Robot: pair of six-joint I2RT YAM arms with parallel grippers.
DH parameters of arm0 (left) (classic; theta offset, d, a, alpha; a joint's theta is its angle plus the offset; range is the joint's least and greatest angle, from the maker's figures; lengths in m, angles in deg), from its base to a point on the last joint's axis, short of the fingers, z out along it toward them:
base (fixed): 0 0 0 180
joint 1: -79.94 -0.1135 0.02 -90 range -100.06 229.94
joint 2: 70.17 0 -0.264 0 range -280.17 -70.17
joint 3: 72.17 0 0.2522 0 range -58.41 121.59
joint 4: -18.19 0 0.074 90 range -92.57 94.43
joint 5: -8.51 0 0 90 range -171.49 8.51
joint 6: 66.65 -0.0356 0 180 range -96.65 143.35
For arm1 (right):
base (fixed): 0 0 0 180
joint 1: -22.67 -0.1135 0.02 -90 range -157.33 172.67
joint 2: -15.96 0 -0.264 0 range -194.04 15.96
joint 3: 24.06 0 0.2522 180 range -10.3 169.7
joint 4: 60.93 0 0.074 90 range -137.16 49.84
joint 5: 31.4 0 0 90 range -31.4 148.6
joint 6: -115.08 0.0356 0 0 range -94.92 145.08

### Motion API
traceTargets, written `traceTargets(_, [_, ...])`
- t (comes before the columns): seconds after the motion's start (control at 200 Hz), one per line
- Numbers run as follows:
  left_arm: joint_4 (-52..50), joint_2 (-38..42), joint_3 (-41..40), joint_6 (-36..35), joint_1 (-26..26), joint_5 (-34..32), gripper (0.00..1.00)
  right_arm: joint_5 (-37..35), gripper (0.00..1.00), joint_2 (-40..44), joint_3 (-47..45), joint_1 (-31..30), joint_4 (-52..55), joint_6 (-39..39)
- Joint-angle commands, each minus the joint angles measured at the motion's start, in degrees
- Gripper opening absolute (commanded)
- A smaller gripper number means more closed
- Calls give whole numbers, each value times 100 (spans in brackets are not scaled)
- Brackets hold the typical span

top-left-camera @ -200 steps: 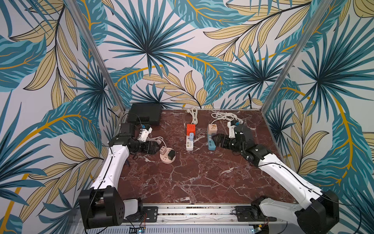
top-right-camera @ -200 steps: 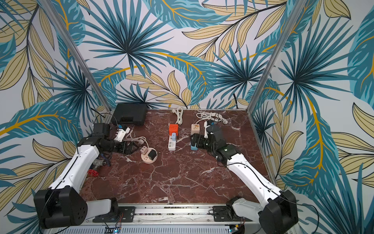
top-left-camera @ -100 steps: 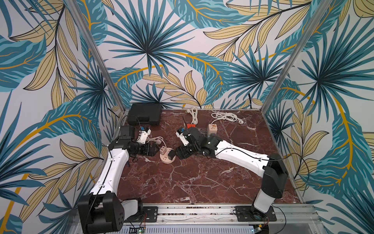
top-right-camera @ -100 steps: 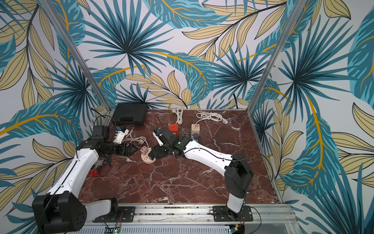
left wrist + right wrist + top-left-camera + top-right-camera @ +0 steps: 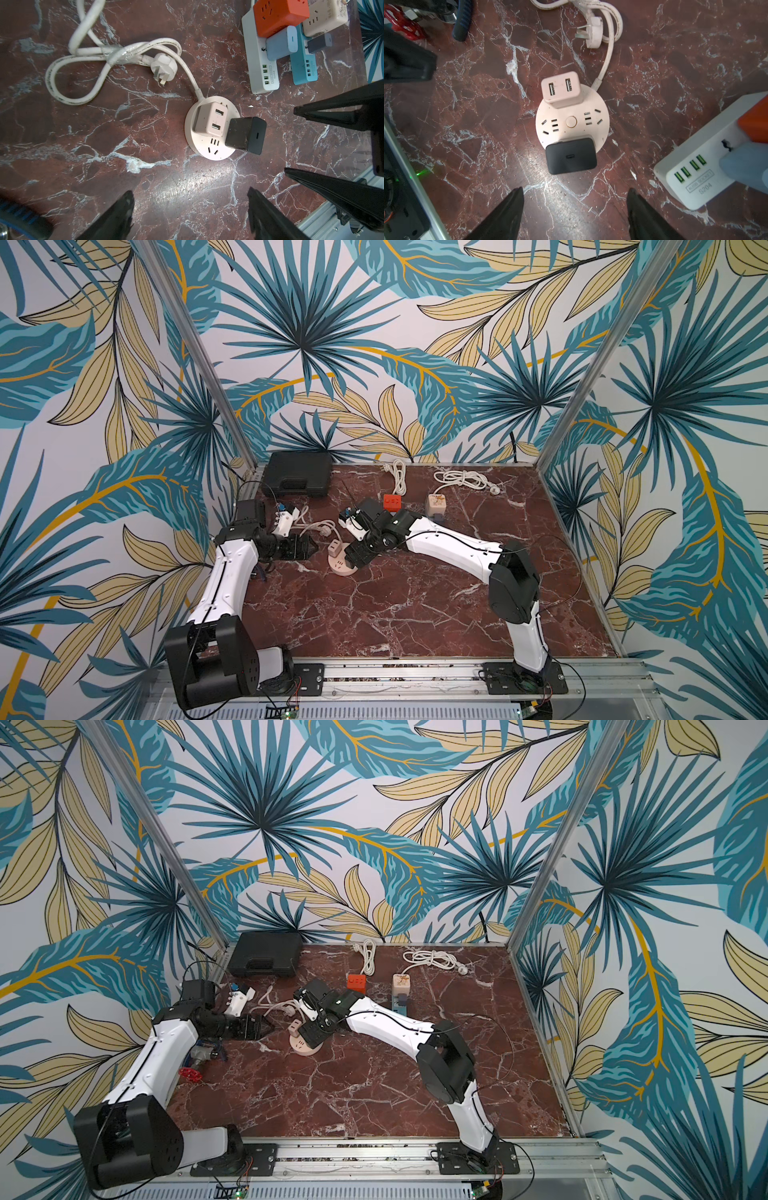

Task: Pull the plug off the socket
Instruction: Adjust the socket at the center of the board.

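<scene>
A round pink socket lies on the marble table, left of centre. Two plugs stand in it: a pink two-port USB plug and a black charger plug. My right gripper hangs open just above the socket, on the black plug's side, with nothing between its fingers. In a top view the right gripper covers part of the socket. My left gripper is open and empty, low over the table a little left of the socket; in a top view it is.
The socket's white cable and loose wall plug coil behind it. A white power strip with an orange cube, and a blue strip, lie to the right. A black case sits back left. A red valve lies by the left wall.
My right arm has swung from the power strips at the back right over to the round socket. The left gripper stays beside the socket, its jaws slightly narrower.
</scene>
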Motion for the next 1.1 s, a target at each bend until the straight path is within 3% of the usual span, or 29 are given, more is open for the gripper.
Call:
traceTargets(0.0, [-103,171,-9,-195,-61,294,81,-5,80,-287,261,-49,336,-287])
traceTargets(0.1, [-194,167,9,-287,-59,516,76,-102,80,-531,578,-39,503,-363])
traceTargets(0.606, [-151,107,-10,-287,-60,353,77,11,76,-1440,1502,-44,782,-776])
traceTargets(0.866, [-142,11,-13,-287,-59,315,76,-15,75,-1548,1491,-39,726,-841])
traceTargets(1.092, [-142,-99,18,-278,-58,249,75,-11,65,-1404,1191,-53,455,-806])
